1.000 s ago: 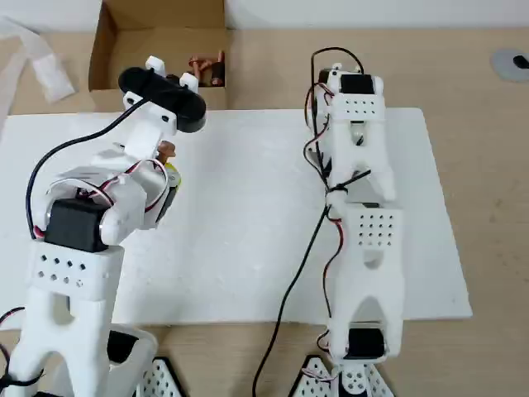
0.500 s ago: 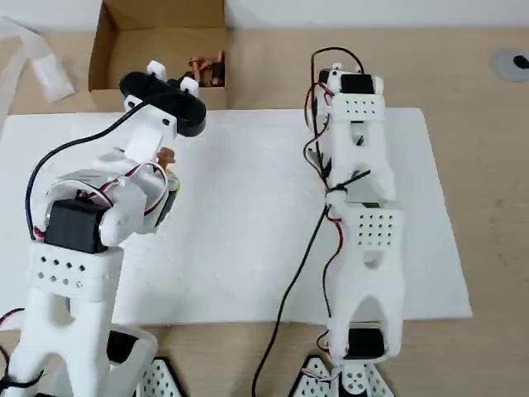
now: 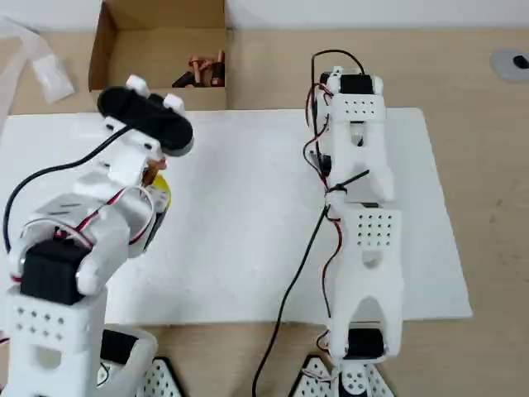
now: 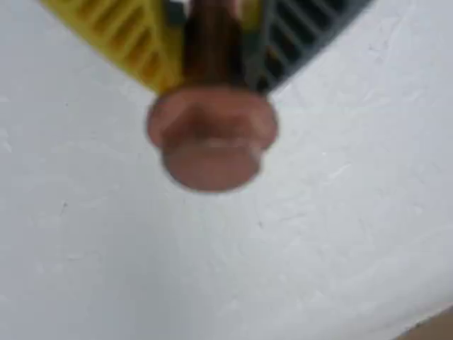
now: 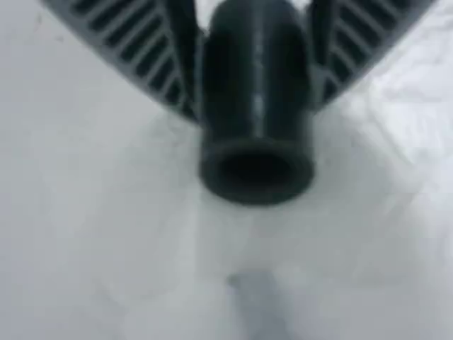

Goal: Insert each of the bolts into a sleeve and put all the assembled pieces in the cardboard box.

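A copper bolt (image 4: 211, 134) sticks out head first from my left gripper (image 4: 212, 79), which is shut on its shank between a yellow and a dark finger. In the high view the bolt (image 3: 150, 174) shows as a copper spot under the left arm, above the white foam sheet (image 3: 248, 215). My right gripper (image 5: 256, 99) is shut on a black sleeve (image 5: 256, 127), whose open bore faces the wrist camera close above the foam. The right arm (image 3: 361, 165) lies folded over the sheet's right half. The cardboard box (image 3: 101, 50) stands at the back left and holds copper and black pieces (image 3: 202, 70).
A crumpled plastic wrap (image 3: 37, 62) lies left of the box. A grey disc (image 3: 511, 63) sits at the far right on the wooden table. Black cables (image 3: 310, 240) trail between the arms. The foam's middle is bare.
The left arm has pulled back from the box, toward the left and the near edge, still carrying the bolt. The right arm has not moved.
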You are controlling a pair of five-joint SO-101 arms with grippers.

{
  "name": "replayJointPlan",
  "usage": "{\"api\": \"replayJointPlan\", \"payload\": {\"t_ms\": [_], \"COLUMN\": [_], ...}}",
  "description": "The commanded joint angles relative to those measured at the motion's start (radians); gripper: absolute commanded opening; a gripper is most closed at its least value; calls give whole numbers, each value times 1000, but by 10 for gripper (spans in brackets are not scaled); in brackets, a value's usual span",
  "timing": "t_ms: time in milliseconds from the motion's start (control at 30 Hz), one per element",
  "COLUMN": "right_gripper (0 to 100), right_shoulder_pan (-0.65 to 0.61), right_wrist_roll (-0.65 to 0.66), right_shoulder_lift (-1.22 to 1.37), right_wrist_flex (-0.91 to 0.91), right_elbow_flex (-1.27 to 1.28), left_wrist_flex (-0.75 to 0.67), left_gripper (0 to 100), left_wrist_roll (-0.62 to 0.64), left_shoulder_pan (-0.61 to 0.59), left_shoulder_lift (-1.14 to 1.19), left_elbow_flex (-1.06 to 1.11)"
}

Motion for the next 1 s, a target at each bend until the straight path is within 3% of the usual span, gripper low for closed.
{"api": "replayJointPlan", "payload": {"t_ms": [0, 267, 367, 567, 800, 967], "right_gripper": [10, 10, 9, 9, 9, 9], "right_shoulder_pan": [-42, -45, -59, -168, -381, -512], "right_wrist_roll": [-2, -3, -2, 66, 124, 150], "right_shoulder_lift": [-2, -33, -124, -478, -1017, -1334], "right_wrist_flex": [32, 38, 38, 40, 38, -6], "right_elbow_flex": [-1, -16, -21, 56, 366, 625], "left_wrist_flex": [17, 21, 5, -74, -126, -342], "left_gripper": [12, 10, 10, 10, 9, 9], "left_wrist_roll": [3, 2, 114, 293, 304, 305], "left_shoulder_pan": [12, 12, 5, -66, -180, -282], "left_shoulder_lift": [-44, -91, -137, -357, -591, -720], "left_elbow_flex": [-12, -12, -26, -52, 155, 374]}}
